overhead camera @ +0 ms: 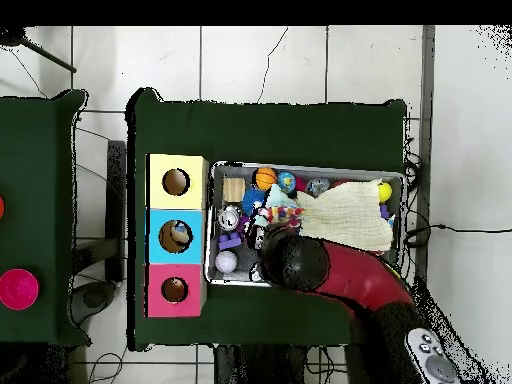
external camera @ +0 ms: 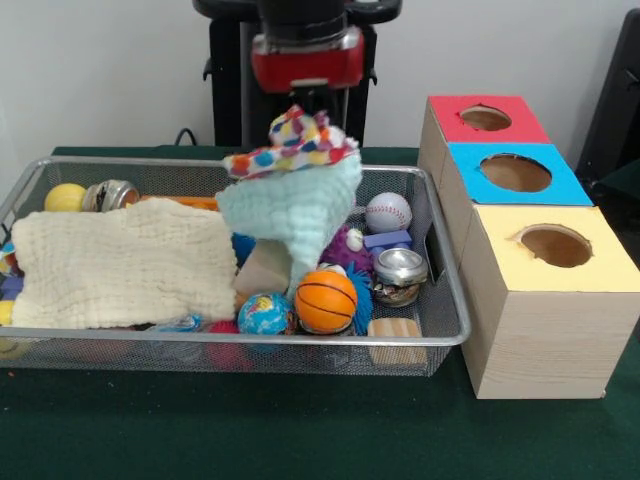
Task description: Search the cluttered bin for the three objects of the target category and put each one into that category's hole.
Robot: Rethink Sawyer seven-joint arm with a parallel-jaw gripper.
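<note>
While the red-and-black arm's gripper [external camera: 300, 125], clamped on multicoloured dotted cloth [external camera: 290, 140] and pale aqua waffle-weave cloth [external camera: 295, 215], hangs over the wire-mesh bin [external camera: 440, 330], risk of aqua layer slipping free short of the blue-topped box hole [external camera: 515, 173].

Claw [external camera: 300, 122] buried in lifted cloths [external camera: 290, 190], fingers unreadable. Cream towel [external camera: 120, 262] covering bin's [external camera: 440, 335] left contents. Blue-box [overhead camera: 177, 235] item too small to identify. Arm [overhead camera: 350, 280] blocking bin's near corner overhead.
</note>
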